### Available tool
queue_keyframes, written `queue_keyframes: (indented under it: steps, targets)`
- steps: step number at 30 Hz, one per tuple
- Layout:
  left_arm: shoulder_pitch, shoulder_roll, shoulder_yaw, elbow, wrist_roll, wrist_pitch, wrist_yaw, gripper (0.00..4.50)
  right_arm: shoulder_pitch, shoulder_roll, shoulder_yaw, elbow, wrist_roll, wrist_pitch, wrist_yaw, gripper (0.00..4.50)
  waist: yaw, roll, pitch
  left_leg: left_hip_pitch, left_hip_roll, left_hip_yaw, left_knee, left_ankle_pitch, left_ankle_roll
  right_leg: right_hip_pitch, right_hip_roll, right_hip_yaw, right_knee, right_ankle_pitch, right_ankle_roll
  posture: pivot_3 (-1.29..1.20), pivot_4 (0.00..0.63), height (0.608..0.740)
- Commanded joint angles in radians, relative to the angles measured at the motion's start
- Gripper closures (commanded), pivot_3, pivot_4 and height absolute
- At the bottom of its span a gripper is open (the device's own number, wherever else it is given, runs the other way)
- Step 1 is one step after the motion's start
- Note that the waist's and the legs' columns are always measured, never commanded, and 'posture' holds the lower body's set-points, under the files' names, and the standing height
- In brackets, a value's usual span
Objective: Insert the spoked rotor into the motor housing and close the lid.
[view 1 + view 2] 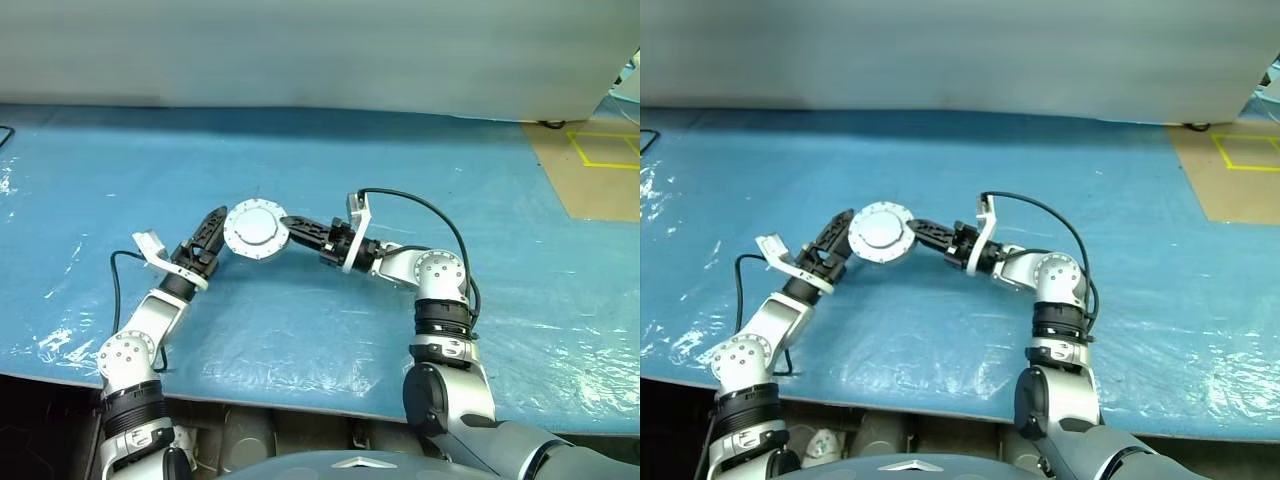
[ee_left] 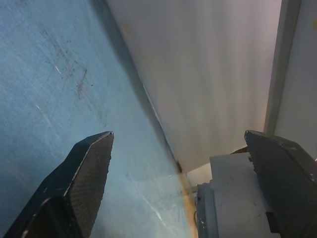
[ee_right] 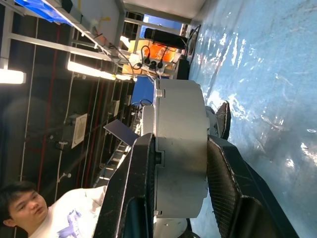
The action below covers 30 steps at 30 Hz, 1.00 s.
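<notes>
Pinching motor housing (image 1: 256, 230), right tool (image 1: 290, 224); left tool (image 1: 213, 232) spread.

One motor housing (image 1: 256, 230) with lid seemingly on, two tools, one person (image 3: 29, 210)

right gripper (image 3: 173, 198) clamping motor housing (image 3: 179, 148); person (image 3: 29, 210)

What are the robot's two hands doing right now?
Left gripper: open, holding nothing.
Right gripper: closed on the motor housing, held above the blue table.
</notes>
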Motion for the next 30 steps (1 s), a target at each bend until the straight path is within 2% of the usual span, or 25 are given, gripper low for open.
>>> queue_keyframes:
  steps: [1,7,12,17,30]
  targets:
    - [-0.032,-0.026,0.033,-0.065,-0.122,-0.017,0.008,0.01,-0.001,0.005,0.023,-0.007,0.008,-0.025,-0.022,3.28,0.000,0.000,0.000,0.000,0.000,0.000,0.000,0.000,0.000,0.000,0.000,0.000,0.000,0.000,0.000,0.00,0.150,0.740]
    - [-0.041,-0.090,0.081,-0.059,-0.254,-0.068,0.067,0.01,0.003,-0.001,0.043,-0.004,0.019,-0.041,-0.027,3.28,0.003,-0.002,0.000,0.000,0.000,-0.001,0.001,0.000,0.000,0.002,0.000,-0.001,0.000,0.000,0.000,0.00,0.150,0.740]
    - [-0.005,-0.086,0.040,-0.081,-0.276,-0.046,0.072,0.01,0.002,-0.005,0.048,-0.002,0.025,-0.048,-0.033,3.28,0.000,-0.002,0.000,0.000,0.000,-0.001,0.003,0.000,0.000,0.002,0.000,0.000,0.000,0.001,0.001,0.00,0.150,0.740]
    - [0.025,-0.062,-0.003,-0.102,-0.256,-0.028,0.079,0.01,0.001,-0.006,0.048,0.002,0.028,-0.052,-0.032,3.28,0.000,-0.002,0.000,0.000,0.000,-0.001,0.003,0.000,0.000,0.002,0.000,0.000,0.000,0.001,0.002,0.00,0.150,0.740]
    - [0.113,-0.003,-0.006,-0.060,-0.220,-0.032,0.027,0.01,0.000,-0.002,0.048,0.006,0.030,-0.061,-0.030,3.28,-0.001,-0.002,0.000,0.000,0.000,-0.001,0.004,0.000,0.000,0.002,0.000,0.000,0.000,0.002,0.003,0.00,0.150,0.740]
